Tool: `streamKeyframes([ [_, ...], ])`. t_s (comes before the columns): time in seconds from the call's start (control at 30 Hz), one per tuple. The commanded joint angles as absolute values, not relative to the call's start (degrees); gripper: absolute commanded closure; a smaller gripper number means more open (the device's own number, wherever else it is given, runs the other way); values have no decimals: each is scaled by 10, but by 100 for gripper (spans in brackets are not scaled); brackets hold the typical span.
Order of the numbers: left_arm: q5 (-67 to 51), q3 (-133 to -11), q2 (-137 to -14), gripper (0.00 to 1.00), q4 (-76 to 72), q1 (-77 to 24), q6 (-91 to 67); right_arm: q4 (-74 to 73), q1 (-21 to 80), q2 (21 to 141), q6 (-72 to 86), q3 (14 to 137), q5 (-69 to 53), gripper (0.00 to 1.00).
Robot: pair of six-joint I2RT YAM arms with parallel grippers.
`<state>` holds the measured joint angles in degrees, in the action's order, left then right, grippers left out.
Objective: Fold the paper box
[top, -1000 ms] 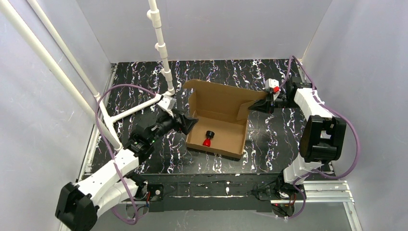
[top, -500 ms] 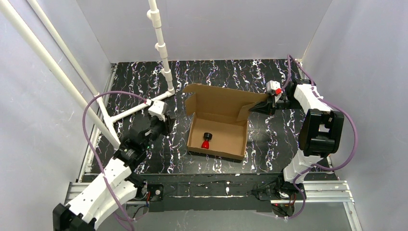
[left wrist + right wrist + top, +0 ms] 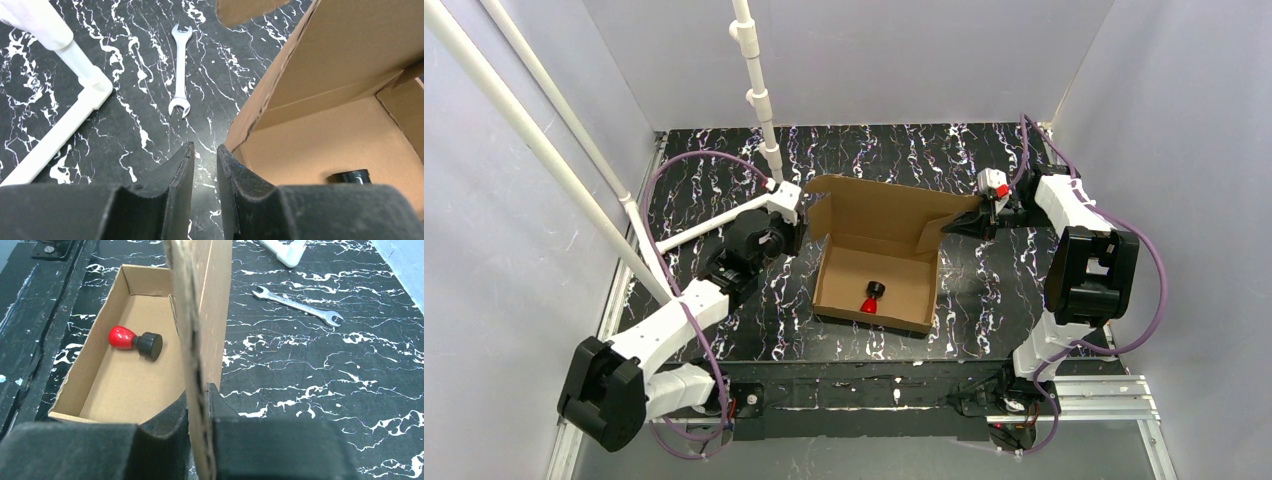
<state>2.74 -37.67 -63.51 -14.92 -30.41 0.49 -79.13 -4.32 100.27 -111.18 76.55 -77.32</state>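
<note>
top view: a plain brown corrugated cardboard paper box sits open near the middle of a black tabletop veined with white. its hinged lid stands up along the far side. a small red knob-shaped object with a black cap lies on the box floor. the left tool is just beside the box's far left corner. the right tool meets the lid's right-hand flap. a white plastic pipe frame stands to the left.

left wrist view: the left tool is only slightly open, with a narrow gap between its fingers and nothing in it. the edge of the lid's left flap is just beside one finger, not between the two. a silver open-ended wrench lies on the tabletop beyond, apart from the box.

right wrist view: the right tool is clamped on the edge of an upright cardboard panel. the red object lies in the tray beyond.

the step in hand looks like turning in the lid's side flaps so the lid can close. it would go best if the right tool holds firm without twisting its panel. the left tool should open wider, take the left flap near its crease and turn it inward. pushing on the wall itself could slide the box.
</note>
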Motion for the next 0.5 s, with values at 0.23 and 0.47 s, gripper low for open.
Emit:
streamKeyframes([
  [0.23,-113,-365,-650,76,-286,-295,19,-815,-41,1008,-1116,762,-760,99],
  [0.47,-133,-373,-671,66,-294,-295,19,-815,-40,1008,-1116,762,-760,99],
])
